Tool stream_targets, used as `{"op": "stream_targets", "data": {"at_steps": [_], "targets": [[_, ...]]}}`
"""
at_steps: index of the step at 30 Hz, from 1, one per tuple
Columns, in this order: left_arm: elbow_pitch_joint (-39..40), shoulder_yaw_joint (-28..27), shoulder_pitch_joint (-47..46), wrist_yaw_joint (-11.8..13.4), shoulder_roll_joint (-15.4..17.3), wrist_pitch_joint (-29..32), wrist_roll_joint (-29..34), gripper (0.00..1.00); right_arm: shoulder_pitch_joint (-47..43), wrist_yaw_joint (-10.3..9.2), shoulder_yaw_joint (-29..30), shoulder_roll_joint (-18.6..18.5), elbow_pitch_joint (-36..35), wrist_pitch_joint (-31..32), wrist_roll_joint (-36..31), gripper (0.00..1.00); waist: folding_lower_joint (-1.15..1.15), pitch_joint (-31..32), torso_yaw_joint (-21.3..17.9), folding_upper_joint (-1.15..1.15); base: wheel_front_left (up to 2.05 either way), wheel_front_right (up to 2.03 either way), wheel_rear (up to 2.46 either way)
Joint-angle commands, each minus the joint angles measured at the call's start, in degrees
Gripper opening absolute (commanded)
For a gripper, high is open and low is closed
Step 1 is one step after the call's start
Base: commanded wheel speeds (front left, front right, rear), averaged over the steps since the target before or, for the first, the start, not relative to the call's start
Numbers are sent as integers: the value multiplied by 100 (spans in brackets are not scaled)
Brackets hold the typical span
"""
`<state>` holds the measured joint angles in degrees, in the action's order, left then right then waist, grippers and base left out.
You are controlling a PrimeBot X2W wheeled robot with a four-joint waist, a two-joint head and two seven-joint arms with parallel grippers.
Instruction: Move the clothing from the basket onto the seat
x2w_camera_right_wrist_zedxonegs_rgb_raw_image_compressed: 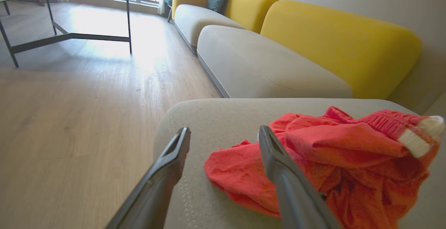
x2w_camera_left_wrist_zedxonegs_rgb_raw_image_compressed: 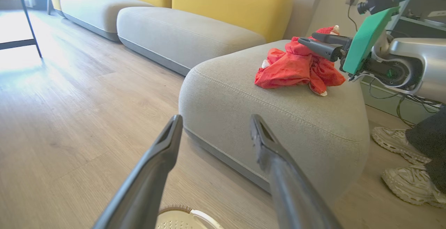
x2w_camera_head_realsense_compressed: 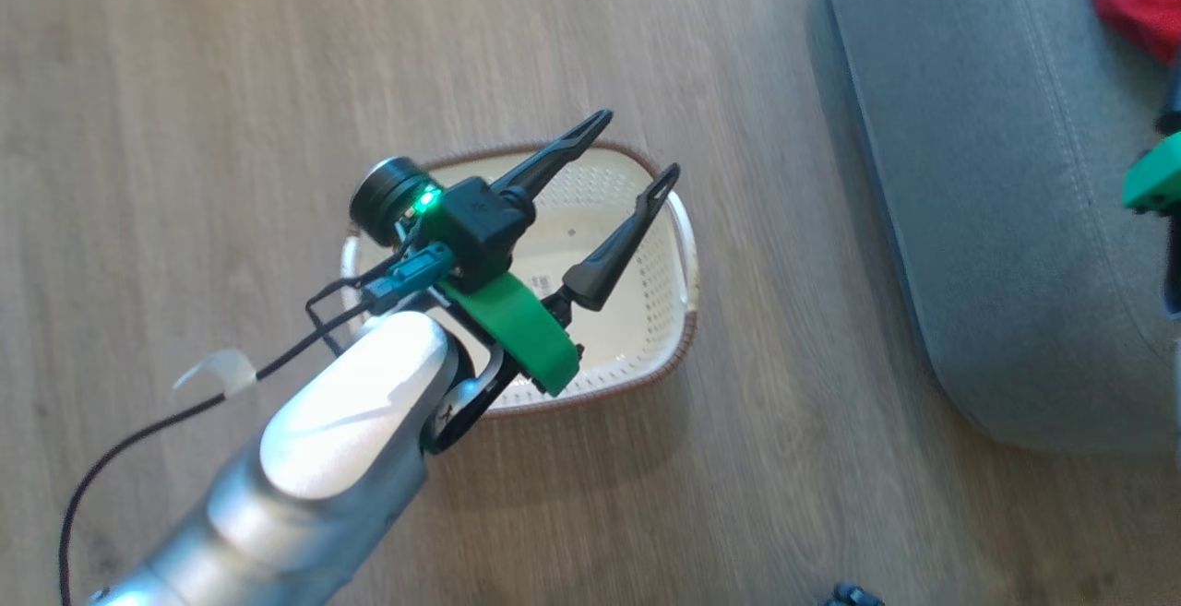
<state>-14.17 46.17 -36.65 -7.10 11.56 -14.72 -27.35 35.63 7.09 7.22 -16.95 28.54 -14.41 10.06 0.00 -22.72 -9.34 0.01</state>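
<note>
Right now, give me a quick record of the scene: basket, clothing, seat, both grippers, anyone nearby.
basket: on the floor, nothing in the part that shows
clothing: red heap lying on the seat
seat: grey cushion, beside the basket
left gripper: open, over the basket, holding nothing
right gripper: open, by the clothing
nearby: a person's shoes on the floor by the seat

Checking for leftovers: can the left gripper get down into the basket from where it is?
Probably yes. The left gripper hangs open directly over the basket, its fingers above the open top, and nothing visible lies between them.
</note>
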Motion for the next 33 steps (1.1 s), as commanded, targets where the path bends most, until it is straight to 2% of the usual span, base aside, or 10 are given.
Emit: {"op": "stream_targets", "data": {"at_steps": [1, 12, 20, 24, 33], "targets": [[138, -274, -41, -14, 4, -27, 47, 100, -60, 40, -108, -83, -235, -58, -1, 100, 0, 272, 252, -1, 0, 0, 0], [-184, -1298, 599, -27, -217, -28, 349, 100, -361, 40, -890, 233, -616, -58, 231, 100, 0, 1071, 813, -1, 0, 0, 0], [-394, -2314, 1268, 111, -325, -28, 621, 100, -784, 40, -1342, 435, -798, -59, 508, 100, 0, 1596, 1039, -1, 0, 0, 0], [-419, -2859, 1651, 208, -327, -28, 723, 100, -1066, 40, -1412, 535, -914, -59, 580, 100, 0, 1797, 1108, -1, 0, 0, 0], [-302, -3693, 2375, 344, -409, -28, 1056, 100, -1701, 40, -1336, 803, -1055, -59, 553, 100, 0, 1940, 1106, -1, 0, 0, 0]]}}
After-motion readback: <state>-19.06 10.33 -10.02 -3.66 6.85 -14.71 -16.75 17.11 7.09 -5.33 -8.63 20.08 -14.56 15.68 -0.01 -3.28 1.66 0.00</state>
